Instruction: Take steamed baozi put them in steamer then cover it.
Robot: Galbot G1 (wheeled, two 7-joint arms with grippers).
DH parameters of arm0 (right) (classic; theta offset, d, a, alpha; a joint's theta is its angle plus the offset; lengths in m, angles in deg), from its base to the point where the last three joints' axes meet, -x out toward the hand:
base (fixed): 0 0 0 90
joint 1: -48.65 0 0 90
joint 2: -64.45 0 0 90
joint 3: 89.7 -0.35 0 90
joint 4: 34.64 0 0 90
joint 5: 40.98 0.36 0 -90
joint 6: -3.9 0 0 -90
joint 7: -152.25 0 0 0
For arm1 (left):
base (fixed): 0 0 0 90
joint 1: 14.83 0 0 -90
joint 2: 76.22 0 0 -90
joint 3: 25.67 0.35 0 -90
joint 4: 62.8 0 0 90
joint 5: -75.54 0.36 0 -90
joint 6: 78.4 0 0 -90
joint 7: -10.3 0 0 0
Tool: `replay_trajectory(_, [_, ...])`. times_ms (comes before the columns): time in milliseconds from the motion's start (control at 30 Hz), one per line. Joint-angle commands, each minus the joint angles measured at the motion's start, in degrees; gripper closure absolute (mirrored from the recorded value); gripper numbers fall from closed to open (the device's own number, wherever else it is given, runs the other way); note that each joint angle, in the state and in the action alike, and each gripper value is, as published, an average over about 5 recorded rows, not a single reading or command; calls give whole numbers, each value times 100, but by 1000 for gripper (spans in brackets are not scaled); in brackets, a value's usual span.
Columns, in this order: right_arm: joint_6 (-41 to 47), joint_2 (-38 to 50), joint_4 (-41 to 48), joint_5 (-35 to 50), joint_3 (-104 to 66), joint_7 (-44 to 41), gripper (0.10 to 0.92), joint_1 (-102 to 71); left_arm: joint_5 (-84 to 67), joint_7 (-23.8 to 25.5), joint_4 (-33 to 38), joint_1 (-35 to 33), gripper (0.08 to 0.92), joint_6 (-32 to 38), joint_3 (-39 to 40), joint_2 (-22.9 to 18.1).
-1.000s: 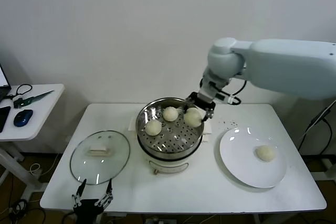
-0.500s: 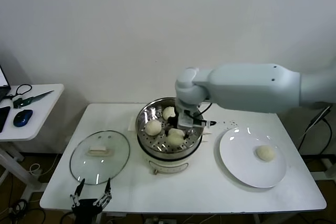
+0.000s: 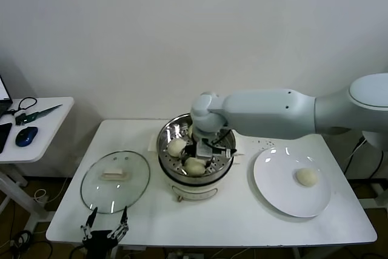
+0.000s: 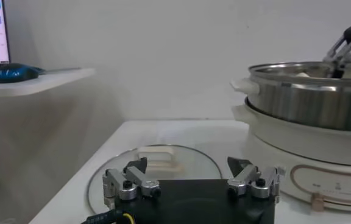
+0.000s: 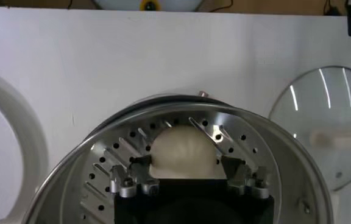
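Observation:
The steamer (image 3: 182,187) stands mid-table with two baozi showing on its tray, one at the left (image 3: 176,147) and one at the front (image 3: 195,166). My right gripper (image 3: 199,157) reaches down into the pot. In the right wrist view this gripper (image 5: 185,163) is open, and its fingers flank a baozi (image 5: 183,145) that rests on the perforated tray (image 5: 111,149). A further baozi (image 3: 307,176) lies on the white plate (image 3: 273,192). The glass cover (image 3: 115,180) lies flat left of the steamer. My left gripper (image 3: 106,230) waits open at the table's front edge, just short of the cover (image 4: 157,159).
A side table (image 3: 42,119) to the left carries scissors and a blue mouse. My right arm spans from the right over the back of the steamer and hides the tray's rear. The plate (image 5: 5,152) and cover (image 5: 328,115) lie on either side of the pot.
My right arm swung a baozi from the steamer's back right rim down onto the front of the tray, then its jaws spread off it. The left arm stayed put.

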Motion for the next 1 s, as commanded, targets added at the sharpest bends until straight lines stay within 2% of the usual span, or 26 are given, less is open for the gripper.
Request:
replay_trajectory(33, [-279,303,139,272,-181,-64,210,300,7,-2,-4,-6,177,5,4,3])
replay_trajectory(167, [-442,840,255,1153,-43,-553,203,992,22,-4,7,-15,177,10,15,2])
replay_trajectory(300, [-360,1367,838,2013,425,-947,203,1588,27,-3,33,-32,177,13,20,5])
replay_trajectory(400, [251,1829,1222,2720,953,-1227,203,1917,26,-3,51,-38,177,17,19,11])
replay_trajectory(500, [1064,2459,1215,3120,1467,-1360,203,2068,20,-4,68,-42,177,20,16,21])
replay_trajectory(667, [2154,3715,693,3205,1649,-975,203,1562,-5,-4,83,-45,177,25,3,50])
replay_trajectory(767, [2710,4303,456,2971,1403,-713,203,998,-39,-7,94,-57,177,30,-21,67])
replay_trajectory(1000, [2785,4751,764,1892,683,-546,203,-154,-71,-6,91,-83,177,24,-66,117])
